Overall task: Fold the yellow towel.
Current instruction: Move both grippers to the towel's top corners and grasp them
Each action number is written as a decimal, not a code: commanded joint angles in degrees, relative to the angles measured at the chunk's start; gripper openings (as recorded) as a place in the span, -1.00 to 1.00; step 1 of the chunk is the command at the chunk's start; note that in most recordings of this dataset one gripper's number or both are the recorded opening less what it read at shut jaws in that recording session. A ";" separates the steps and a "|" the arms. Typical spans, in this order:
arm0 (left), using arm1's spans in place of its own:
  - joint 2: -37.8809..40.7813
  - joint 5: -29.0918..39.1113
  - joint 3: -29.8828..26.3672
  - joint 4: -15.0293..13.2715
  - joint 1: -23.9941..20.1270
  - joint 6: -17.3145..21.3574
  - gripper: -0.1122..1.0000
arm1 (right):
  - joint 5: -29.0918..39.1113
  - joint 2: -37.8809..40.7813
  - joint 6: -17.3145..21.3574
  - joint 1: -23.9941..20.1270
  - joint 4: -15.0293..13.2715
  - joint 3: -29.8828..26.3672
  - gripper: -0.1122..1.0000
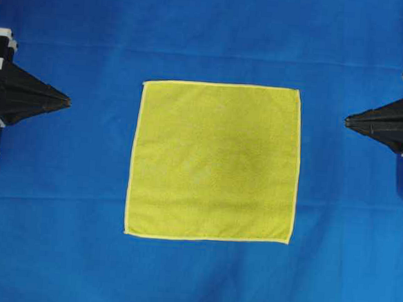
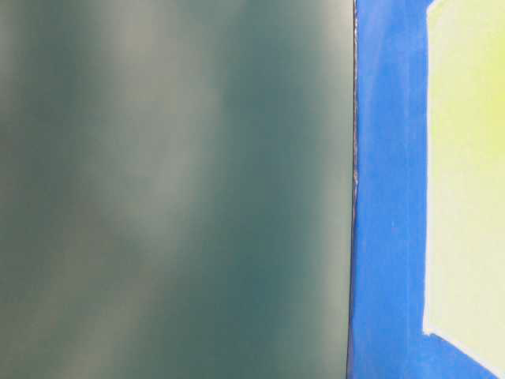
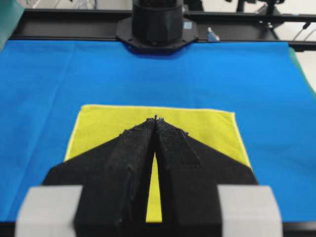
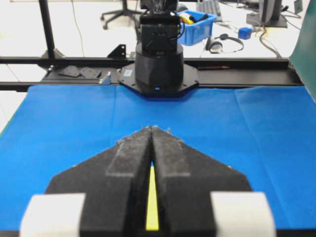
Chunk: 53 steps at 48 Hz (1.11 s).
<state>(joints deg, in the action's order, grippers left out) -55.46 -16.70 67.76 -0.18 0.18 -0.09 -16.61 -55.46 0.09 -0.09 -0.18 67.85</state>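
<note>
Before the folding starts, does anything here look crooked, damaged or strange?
Nothing stands out. The towel lies flat and unfolded on the blue cloth, only slightly skewed, with no visible stain or tear. The left end effector and the right end effector are shut, well clear of it on either side.

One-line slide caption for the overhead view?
Yellow towel lying flat and unfolded on the blue cloth, with the left gripper and right gripper shut at either side, clear of it.

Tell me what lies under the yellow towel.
The yellow towel lies flat and unfolded on the blue cloth, which shows on all four sides of it. Whatever is beneath the towel's middle is covered; no lump shows there.
</note>
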 commanded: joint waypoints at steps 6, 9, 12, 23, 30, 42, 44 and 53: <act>5.01 1.14 -1.67 -0.97 -2.90 1.05 -0.80 | 4.04 3.52 0.62 4.83 0.53 -2.81 -0.80; 7.38 0.35 -1.67 -0.97 -4.57 0.88 -0.80 | 7.91 5.54 0.79 7.12 0.53 -3.60 -0.80; 10.46 -0.18 -1.76 -0.97 -6.33 0.26 -0.80 | 10.90 7.82 0.79 8.79 0.62 -4.04 -0.80; 21.27 -0.44 -3.52 -1.14 -11.25 0.00 -0.79 | 13.54 17.58 0.79 15.56 0.62 -5.10 -0.79; 29.00 -2.64 -5.54 -1.14 -13.27 0.09 -0.47 | 13.80 24.61 0.70 18.98 0.62 -6.15 -0.73; 43.68 -7.73 -8.96 -1.14 -18.02 0.09 0.71 | 13.27 38.32 0.26 24.79 -0.35 -7.73 0.27; 45.97 -8.79 -9.49 -1.23 -18.63 0.09 0.72 | 13.10 40.25 0.26 25.49 -0.62 -8.00 0.23; 55.63 -11.95 -12.57 -1.14 -20.13 0.09 0.71 | 10.90 47.72 0.18 26.81 -1.32 -9.32 0.18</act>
<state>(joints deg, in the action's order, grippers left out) -1.85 -27.60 57.04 -1.23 -19.51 0.00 -4.39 -9.58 0.44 26.72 -1.23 59.94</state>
